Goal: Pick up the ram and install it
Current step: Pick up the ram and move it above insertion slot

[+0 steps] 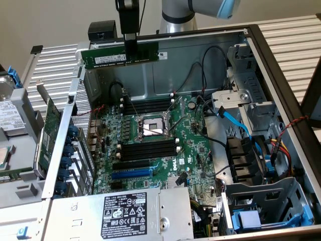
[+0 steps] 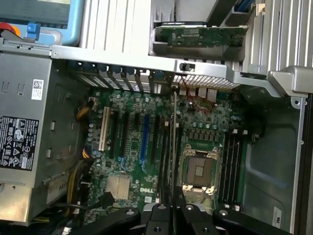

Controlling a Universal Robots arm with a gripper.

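1. The end effector (image 1: 130,50) is closed on the ram (image 1: 108,56), pinching the stick near the middle of its length between two slim black fingers.
2. The ram hangs in the air with its long edge level. Its white label faces the exterior camera, and green board shows on either side of the fingers.
3. In the exterior view the ram sits high over the open computer case (image 1: 281,65), in front of the case's far wall and well above the motherboard (image 1: 190,145).
4. Below it, the CPU socket (image 1: 153,126) lies between two banks of long black memory slots, one bank on the far side (image 1: 148,106) and one on the near side (image 1: 148,149). The ram is clear of both banks and touches nothing but the fingers.
5. In the wrist view the end effector (image 2: 173,208) looks straight down on the board. The ram (image 2: 174,147) appears edge-on (little more than a thin line), crossing the motherboard (image 2: 127,152) just beside the CPU socket (image 2: 199,170).
6. The memory slots (image 2: 232,161) in the wrist view run parallel to that line, on the other side of the socket from it.
7. The grey power supply (image 1: 125,213) with its black label fills the near end of the case in the exterior view.
8. A larger green expansion card (image 1: 47,135) stands outside the case on the exterior view's left.
9. A blue cable (image 1: 235,120) crosses the drive bay area towards the exterior view's right.
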